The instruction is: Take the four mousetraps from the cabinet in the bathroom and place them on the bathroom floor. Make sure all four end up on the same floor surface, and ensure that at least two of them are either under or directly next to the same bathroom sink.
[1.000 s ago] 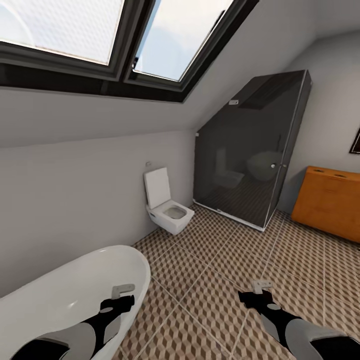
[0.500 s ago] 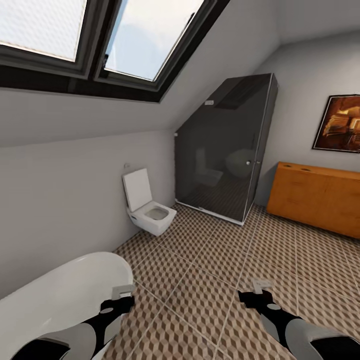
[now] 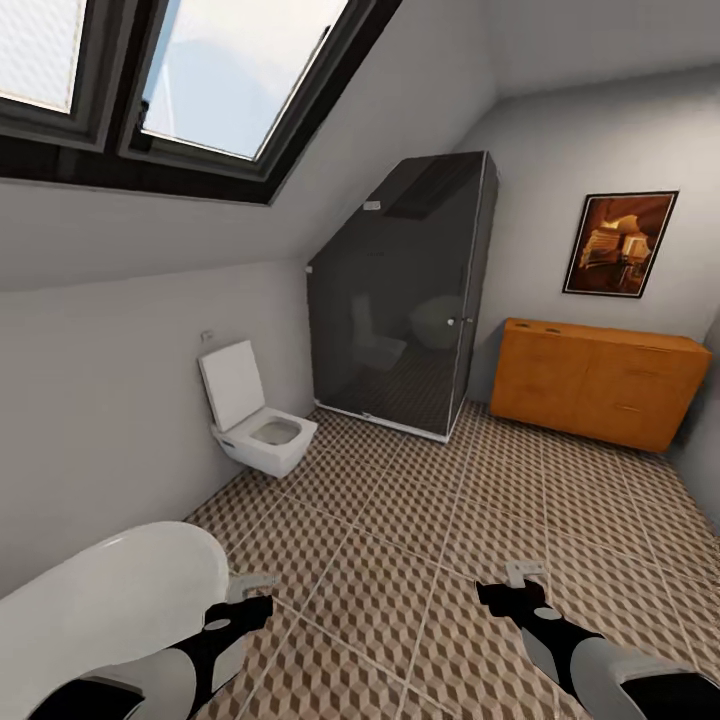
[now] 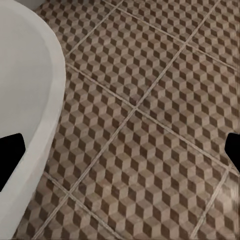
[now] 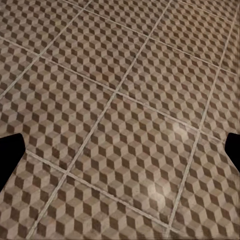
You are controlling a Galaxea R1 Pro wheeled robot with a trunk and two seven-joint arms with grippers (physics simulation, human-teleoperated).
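The orange-brown cabinet (image 3: 600, 382) stands against the far right wall, its drawer fronts shut. The mousetraps cannot be made out at this distance, and the bathroom sink is out of view. The cube-patterned bathroom floor (image 3: 440, 540) spreads between me and the cabinet. My left gripper (image 3: 248, 592) hangs low beside the bathtub rim, open and empty, over the floor (image 4: 140, 115). My right gripper (image 3: 522, 582) is also open and empty, above bare tiles (image 5: 120, 100).
A white oval bathtub (image 3: 100, 600) sits at the near left, also seen at the wrist as the tub wall (image 4: 25, 85). A wall-hung toilet (image 3: 255, 425) and a dark glass shower cabin (image 3: 405, 310) line the far side. A framed picture (image 3: 620, 243) hangs above the cabinet.
The whole view has swung to the right: the camera turned, bringing the full cabinet and the picture into sight. Both arms hold the same pose.
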